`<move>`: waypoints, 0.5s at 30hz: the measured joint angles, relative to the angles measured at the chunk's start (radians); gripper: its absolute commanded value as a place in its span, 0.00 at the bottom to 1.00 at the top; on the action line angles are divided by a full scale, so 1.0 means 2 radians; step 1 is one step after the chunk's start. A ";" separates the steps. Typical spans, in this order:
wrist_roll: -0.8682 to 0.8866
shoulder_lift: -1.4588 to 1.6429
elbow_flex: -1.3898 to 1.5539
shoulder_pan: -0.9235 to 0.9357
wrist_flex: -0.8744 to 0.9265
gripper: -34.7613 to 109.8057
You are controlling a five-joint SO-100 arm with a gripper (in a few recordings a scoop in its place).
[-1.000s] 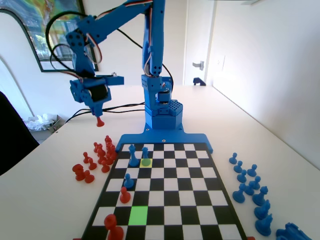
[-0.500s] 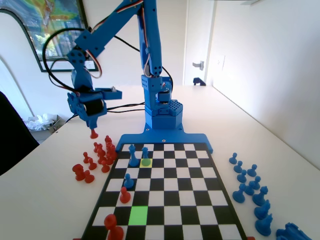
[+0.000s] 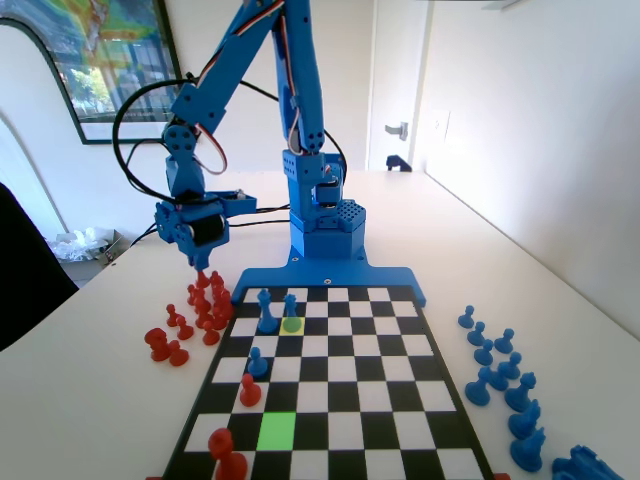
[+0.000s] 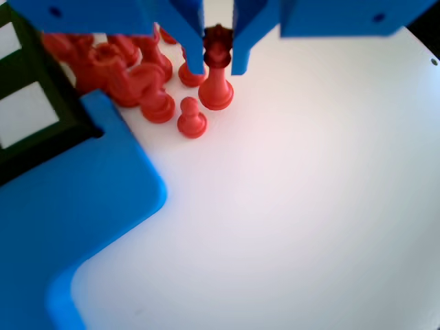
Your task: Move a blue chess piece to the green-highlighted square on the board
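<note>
The blue chess piece [image 3: 257,363] is seen on the board [image 3: 340,390] in the fixed view, on a left-hand square two rows beyond the green-highlighted square [image 3: 277,430], well apart from the gripper [image 3: 203,268] and nearer the camera than it. A red piece [image 3: 249,391] stands just in front of it, and two more blue pieces [image 3: 267,312] are set further up the board, one by a yellow-tinted square [image 3: 291,324]. The gripper is held low over the table [image 3: 110,350], off the board's far left corner, above a cluster of red pieces [image 3: 205,305]. In the wrist view, a tall red piece [image 4: 216,77] is pinched at its head between the fingers [image 4: 190,38], its base at or just above the table, with the cluster of red pieces beside the left finger.
</note>
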 measured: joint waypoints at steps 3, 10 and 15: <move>-0.008 0.000 0.000 0.005 0.000 0.25; -0.018 0.000 0.012 0.007 -0.019 0.26; -0.027 0.000 0.027 0.017 -0.044 0.28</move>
